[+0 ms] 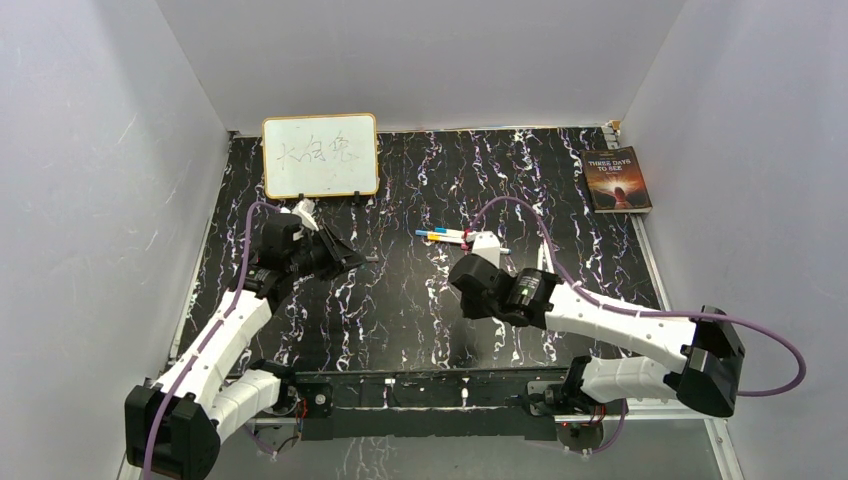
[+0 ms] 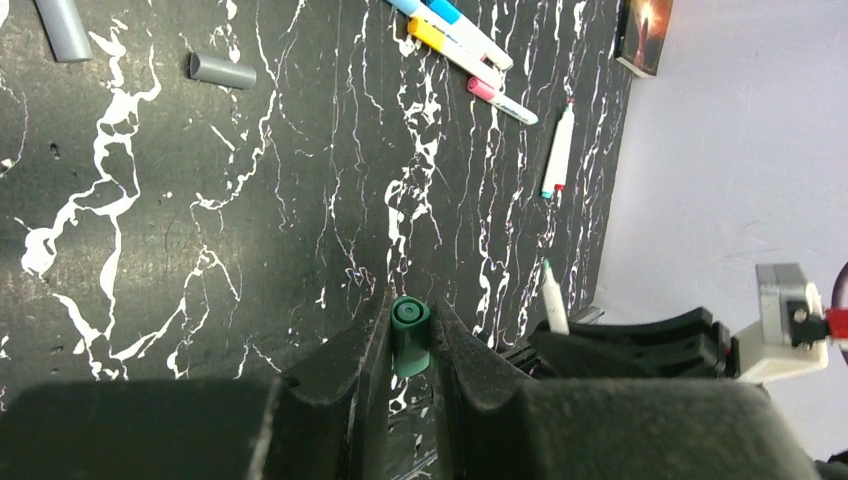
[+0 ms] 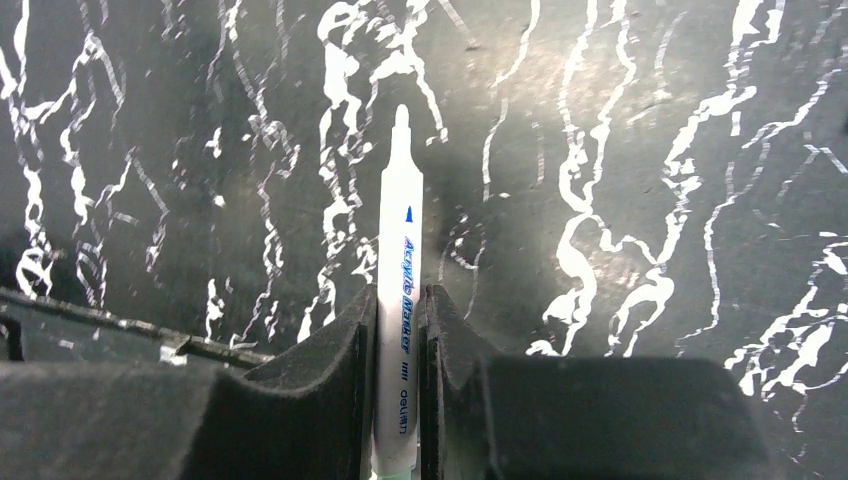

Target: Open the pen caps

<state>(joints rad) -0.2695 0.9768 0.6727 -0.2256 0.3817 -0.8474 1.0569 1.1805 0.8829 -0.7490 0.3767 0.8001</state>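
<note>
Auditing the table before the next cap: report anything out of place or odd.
Nothing spilled or damaged. Two stray pens lie apart from the clustered pens, angled differently. A grey cap-like piece lies loose, away from the pens. The left end effector grips a green cap, the right end effector an uncapped pen.

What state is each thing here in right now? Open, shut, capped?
Left gripper: shut on a small green plastic pen cap.
Green cap: off its pen.
Right gripper: shut on a slim white marker.
White marker: uncapped, tip bare.
White markers with blue, yellow and pink caps: capped, lying loose.
Framed whiteboard: upright, written on.
Dark-covered book: closed, lying flat.
</note>
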